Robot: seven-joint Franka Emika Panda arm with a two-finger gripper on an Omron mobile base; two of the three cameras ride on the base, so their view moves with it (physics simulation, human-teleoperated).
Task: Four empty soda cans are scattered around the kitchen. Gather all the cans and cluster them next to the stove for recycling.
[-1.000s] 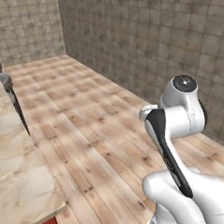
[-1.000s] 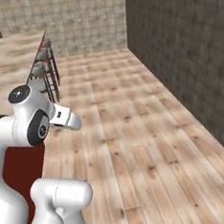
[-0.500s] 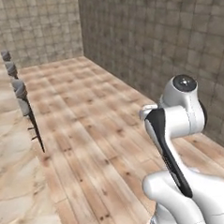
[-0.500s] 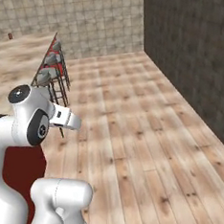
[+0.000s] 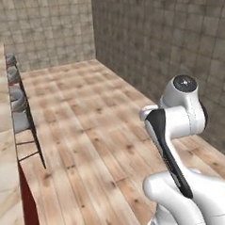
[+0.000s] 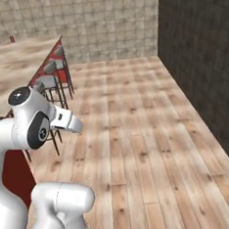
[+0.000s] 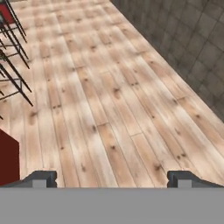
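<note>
Beside the marble counter (image 6: 13, 61), wood plank floor (image 7: 109, 87), tiled walls (image 5: 176, 49).

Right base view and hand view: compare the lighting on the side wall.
Right base view: the side wall is almost black in shadow, its tiles barely readable. Hand view: the same wall looks evenly lit grey, tiles clear; floor bright, without glare.

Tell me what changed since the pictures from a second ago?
The whole view swung, so the base and its cameras turned, not the things. The bar stools and the marble counter now sit further into view, with more wood floor showing. A small red can stands far off on the counter. The gripper stayed open, holding nothing, and the arm kept its folded pose.
</note>
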